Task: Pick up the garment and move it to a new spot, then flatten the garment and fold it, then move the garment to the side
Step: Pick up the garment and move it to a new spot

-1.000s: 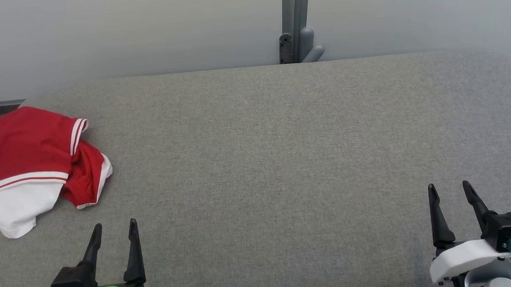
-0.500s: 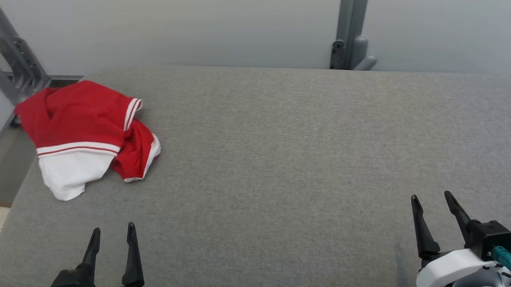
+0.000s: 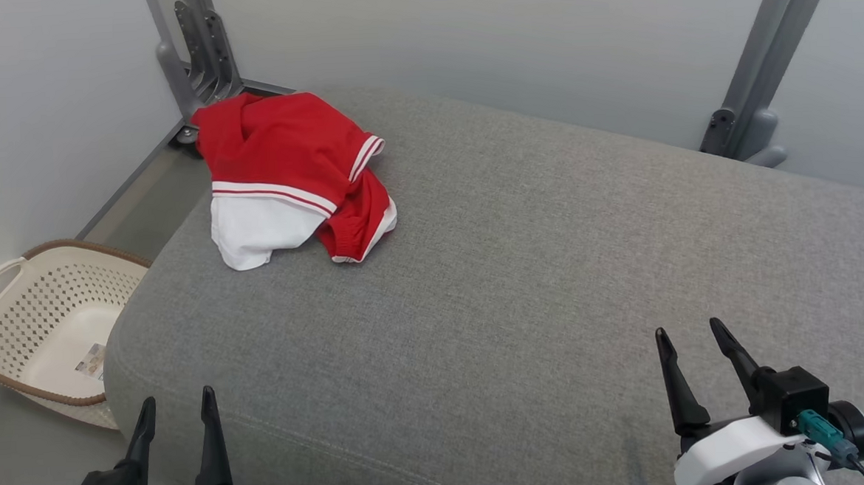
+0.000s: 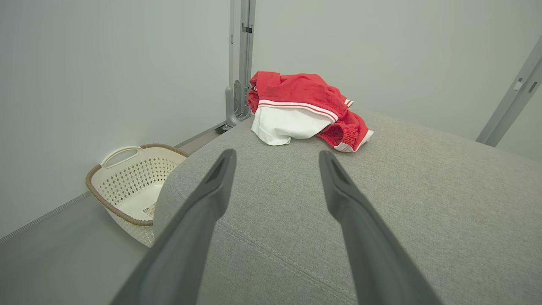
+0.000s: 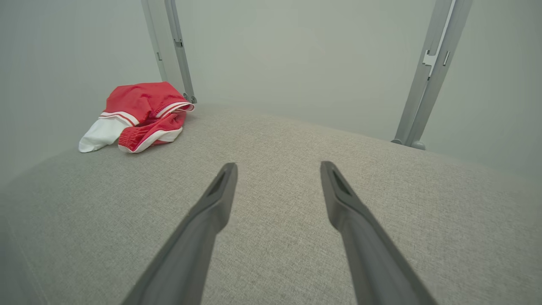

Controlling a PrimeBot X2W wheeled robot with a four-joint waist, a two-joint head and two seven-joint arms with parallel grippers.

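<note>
The garment is a crumpled red piece with white stripes and a white part, lying at the far left corner of the grey padded surface. It also shows ahead of the left fingers as the garment, and at the far left as the garment. My left gripper stands open at the lower left, near the surface's front left corner, well short of the cloth. My right gripper stands open at the lower right, far from it. Nothing lies between either pair of fingers.
A cream perforated basket with a brown rim sits on the floor left of the surface, seen again as the basket. Grey metal posts rise against the pale wall behind, one right by the garment.
The whole head view has swung left, so the camera has turned: garment, basket and left edge have come into fuller sight. Both grippers stay open and low in the view.
</note>
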